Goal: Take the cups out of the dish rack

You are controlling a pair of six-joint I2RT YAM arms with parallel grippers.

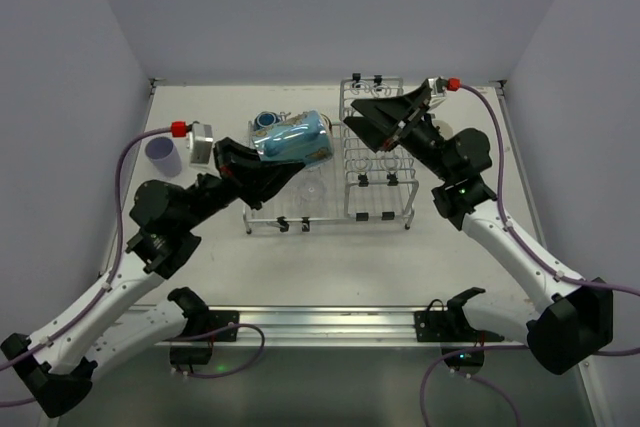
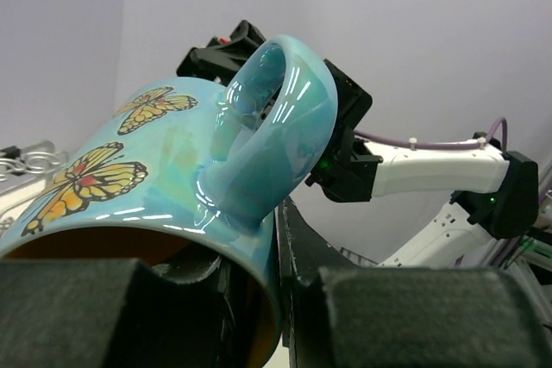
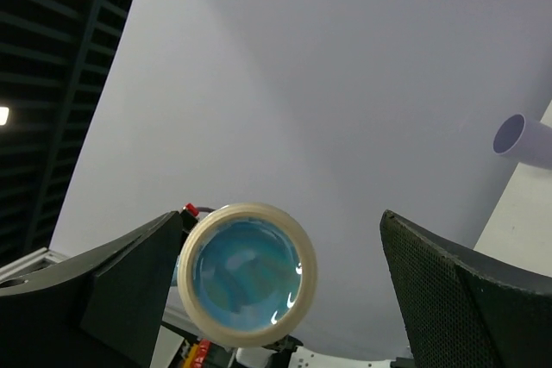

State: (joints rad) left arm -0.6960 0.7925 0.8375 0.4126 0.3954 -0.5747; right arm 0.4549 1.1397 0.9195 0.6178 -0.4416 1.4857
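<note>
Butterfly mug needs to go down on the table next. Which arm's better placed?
Left. The left tool is shut on the rim of the mug, holding it tilted above the dish rack. The right tool is open and empty near the rack's tined section.

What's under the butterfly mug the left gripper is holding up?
The flat grid of the dish rack, with one clear glass showing beside the left gripper. What lies straight below the mug is covered by mug and gripper.

The top camera looks steeply down over the whole white table [image 1: 330, 267]. The left wrist camera presses close to a glossy light-blue butterfly mug [image 2: 172, 178]; the right wrist camera faces that mug's underside [image 3: 246, 273] from farther off.
</note>
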